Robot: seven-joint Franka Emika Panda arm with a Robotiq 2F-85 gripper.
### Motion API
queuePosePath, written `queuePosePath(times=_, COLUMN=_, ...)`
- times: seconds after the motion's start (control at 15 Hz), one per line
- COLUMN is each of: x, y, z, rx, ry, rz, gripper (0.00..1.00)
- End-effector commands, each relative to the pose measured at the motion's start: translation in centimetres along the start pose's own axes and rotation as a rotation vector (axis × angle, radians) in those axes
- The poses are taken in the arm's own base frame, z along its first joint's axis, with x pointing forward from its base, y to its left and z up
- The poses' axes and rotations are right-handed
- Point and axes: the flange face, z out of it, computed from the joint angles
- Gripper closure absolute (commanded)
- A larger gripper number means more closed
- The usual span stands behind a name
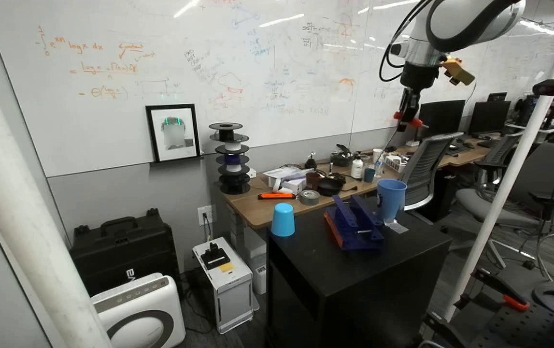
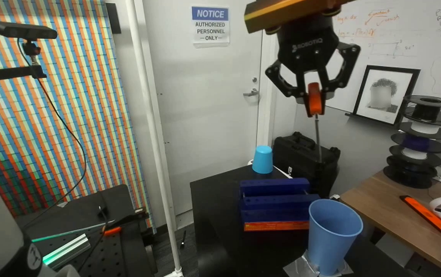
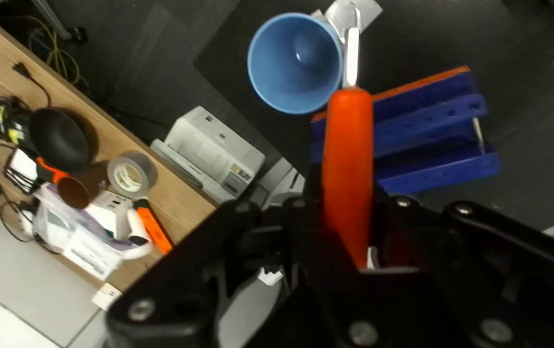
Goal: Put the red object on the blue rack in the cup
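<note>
Clasping the red tool (image 2: 315, 98), the gripper (image 2: 315, 110) hangs in midair. The cup (image 2: 331, 246) stands just beside the rack (image 2: 276, 202)

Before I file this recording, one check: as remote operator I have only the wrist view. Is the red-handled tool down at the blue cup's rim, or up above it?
Observer: Above. Both exterior views show the red-handled tool, gripped in the pincer, higher than the rim of the blue cup.
Operator: Is that the only cup around?
Observer: No. An exterior view shows a light-blue cup upside down on the black table, with the blue rack between the two cups.
Operator: Anything tall outside my picture?
Observer: Yes, a stack of spools on the wooden desk, visible in both exterior views.
</note>
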Motion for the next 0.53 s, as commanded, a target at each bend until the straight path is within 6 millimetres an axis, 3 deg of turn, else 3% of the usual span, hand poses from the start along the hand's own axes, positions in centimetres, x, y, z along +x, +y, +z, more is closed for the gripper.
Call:
queuePosePath(times=0.0, x=-0.3, y=3.5, z=4.0, rx=-0.039, ry=-0.091, rz=0.112, gripper=0.90)
queuePosePath(times=0.47, x=0.4, y=4.2, z=13.6, rx=0.057, ry=-0.294, rz=0.219, gripper=0.90)
